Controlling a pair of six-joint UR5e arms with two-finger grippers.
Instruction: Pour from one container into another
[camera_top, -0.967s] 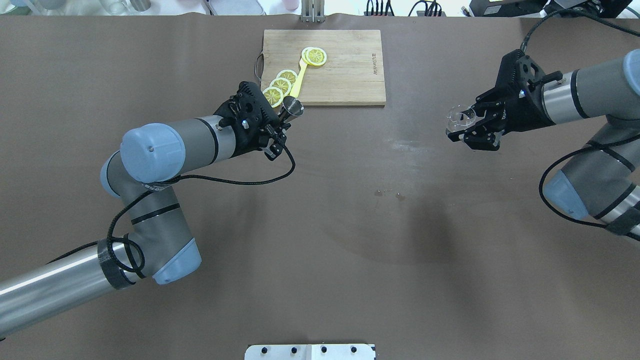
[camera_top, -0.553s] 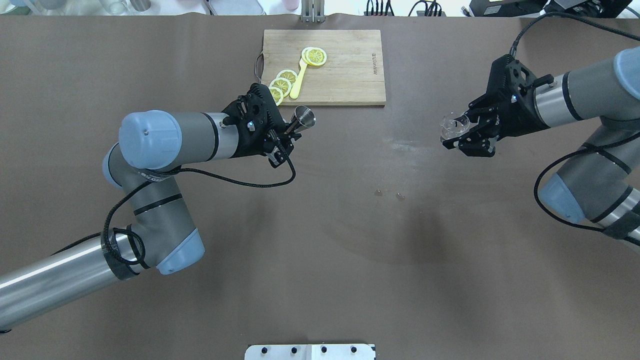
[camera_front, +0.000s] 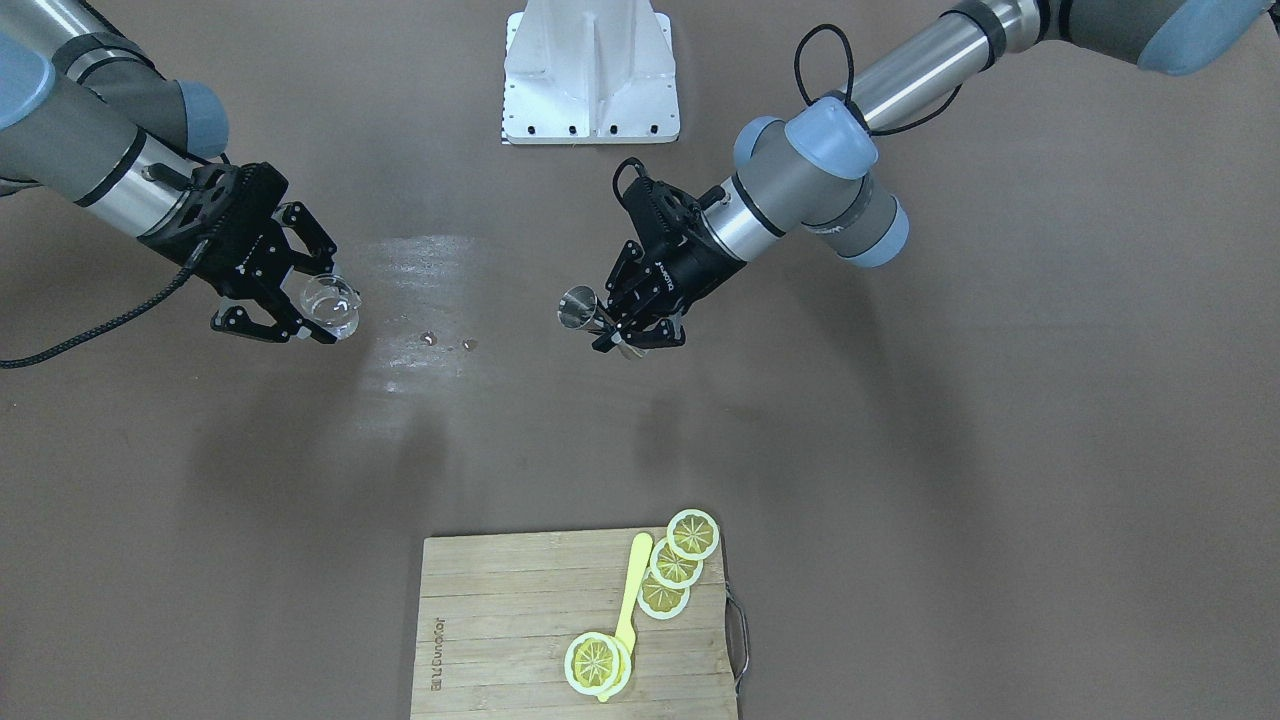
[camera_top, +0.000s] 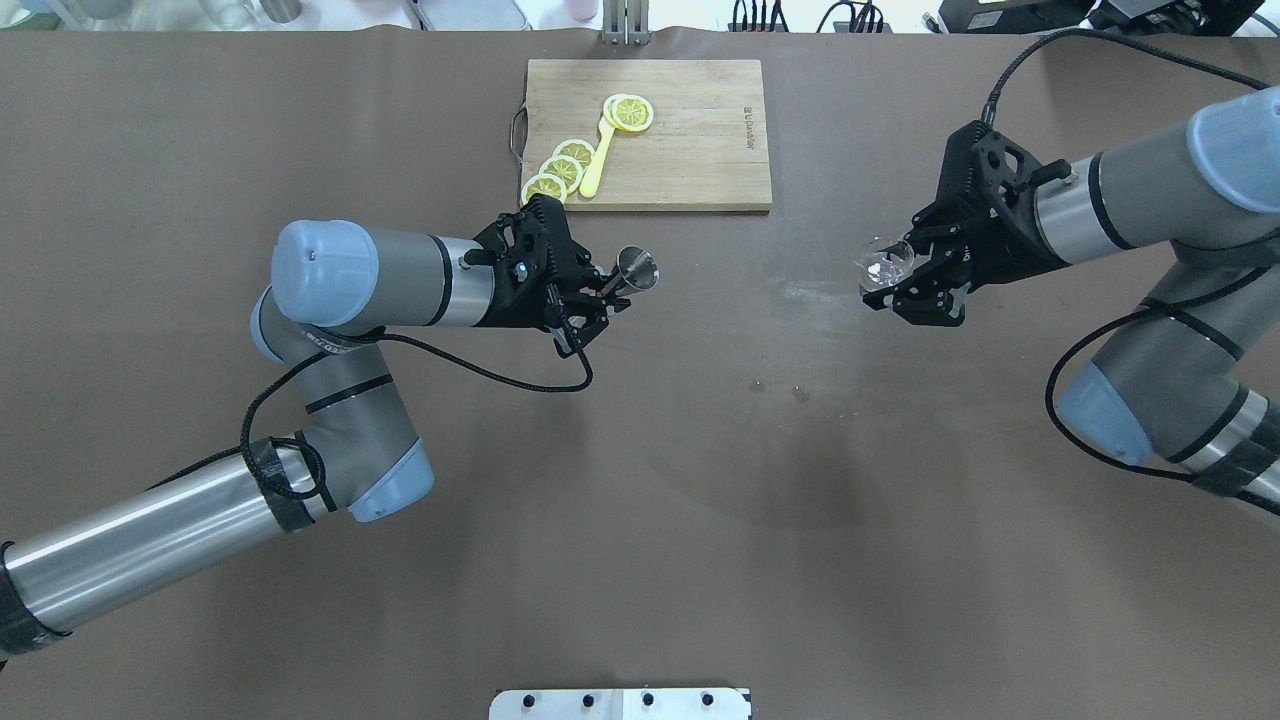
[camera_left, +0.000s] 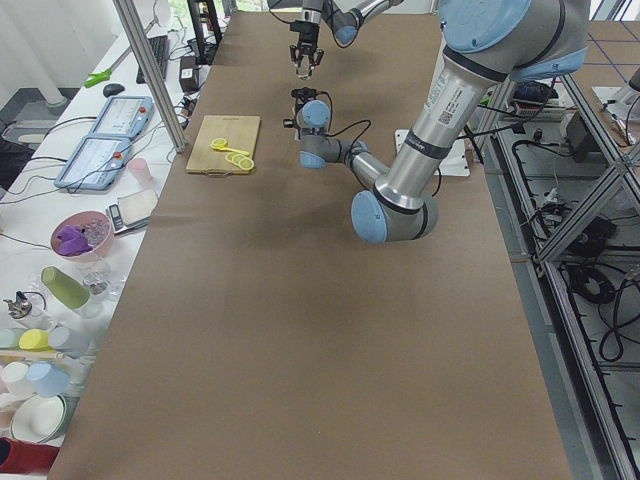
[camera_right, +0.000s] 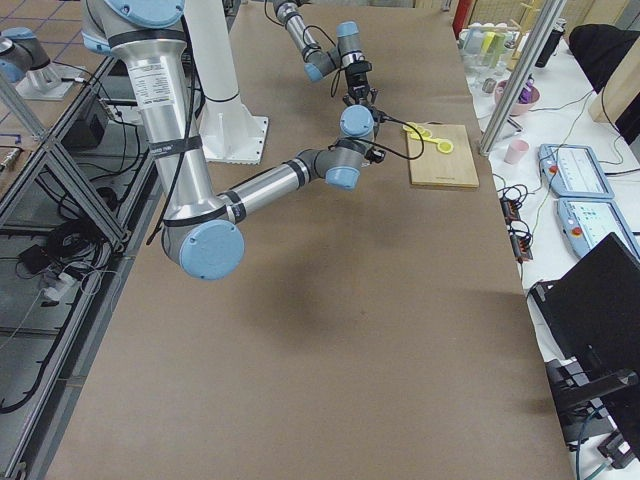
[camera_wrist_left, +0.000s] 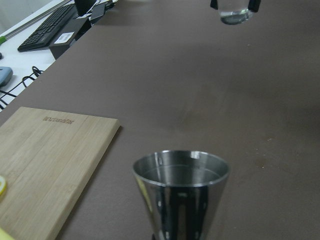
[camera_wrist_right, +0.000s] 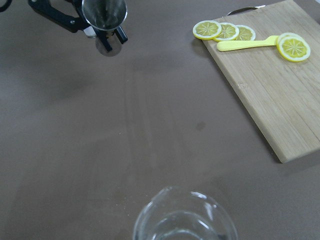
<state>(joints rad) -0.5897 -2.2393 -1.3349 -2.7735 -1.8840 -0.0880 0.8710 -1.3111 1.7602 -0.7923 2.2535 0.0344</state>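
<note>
Showing a few wet drops (camera_top: 797, 393) on the brown tabletop (camera_top: 700, 470), nearest the base. Farther out, holding a small shiny steel cone-shaped jigger (camera_top: 637, 268) tilted above the tabletop in the left gripper (camera_top: 603, 290), fingers pinching narrowly on its waist. Holding a small clear glass cup with a pouring lip (camera_top: 884, 264) in the right gripper (camera_top: 893, 274), fingers clamping its wall, well apart from the jigger. Probably risking a spill by tipping before bringing rim over rim, or by loosening on smooth glass. Leaving the pale wooden cutting board (camera_top: 690, 150) with yellow lemon slices (camera_top: 632, 112) untouched, farthest away.
</note>
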